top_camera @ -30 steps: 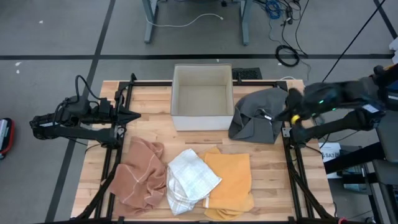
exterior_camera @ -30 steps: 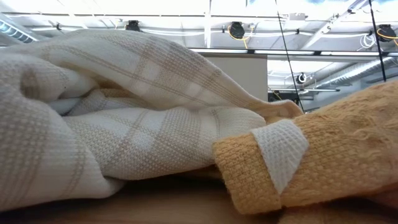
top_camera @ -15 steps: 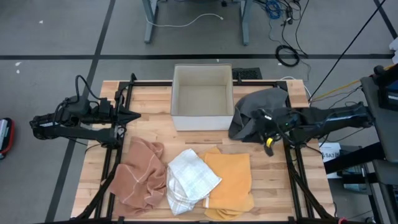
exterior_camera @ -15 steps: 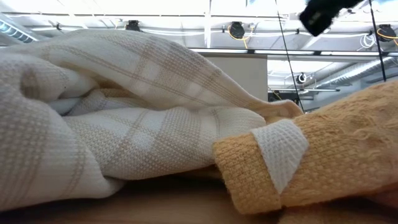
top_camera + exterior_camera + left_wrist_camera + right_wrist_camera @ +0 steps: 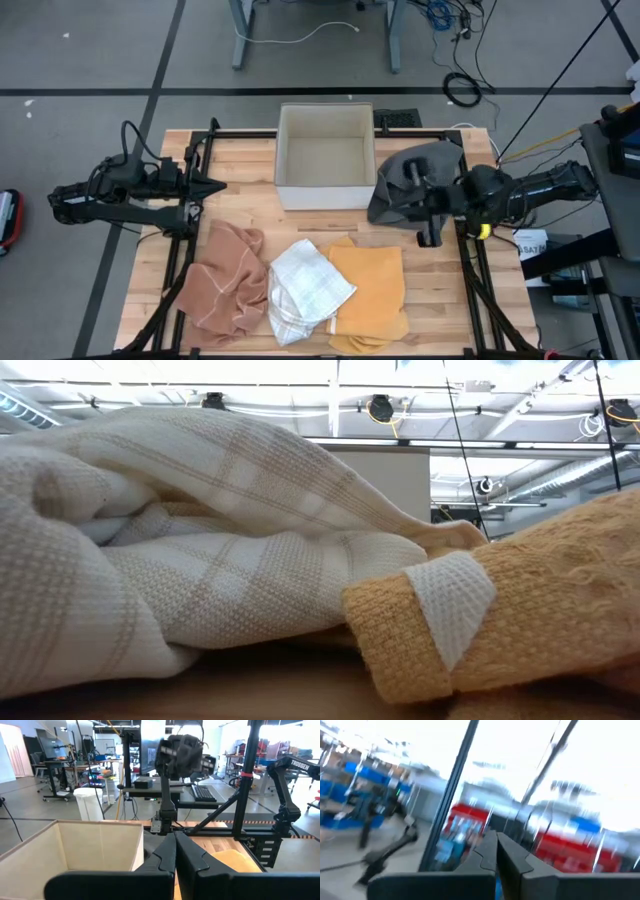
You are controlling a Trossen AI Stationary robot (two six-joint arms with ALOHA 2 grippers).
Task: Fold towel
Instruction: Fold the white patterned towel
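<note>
Several towels lie on the wooden table. A grey towel sits crumpled at the far right. Near the front lie a pinkish-brown towel, a white checked towel and an orange towel; the white one's right edge overlaps the orange one. My right gripper is shut and hangs in the air over the grey towel, seen raised and blurred in the left wrist view. My left gripper is shut and waits level at the table's left.
An open cardboard box stands at the far middle, between the two grippers. Black frame rails run along the table's left and right sides. In the low view the white towel and the orange towel fill the foreground.
My right gripper has swung from the table's right edge toward the left, over the grey towel, rising a little. It has tipped up and rolled as it went. Its fingers stay shut. The towels lie as before.
</note>
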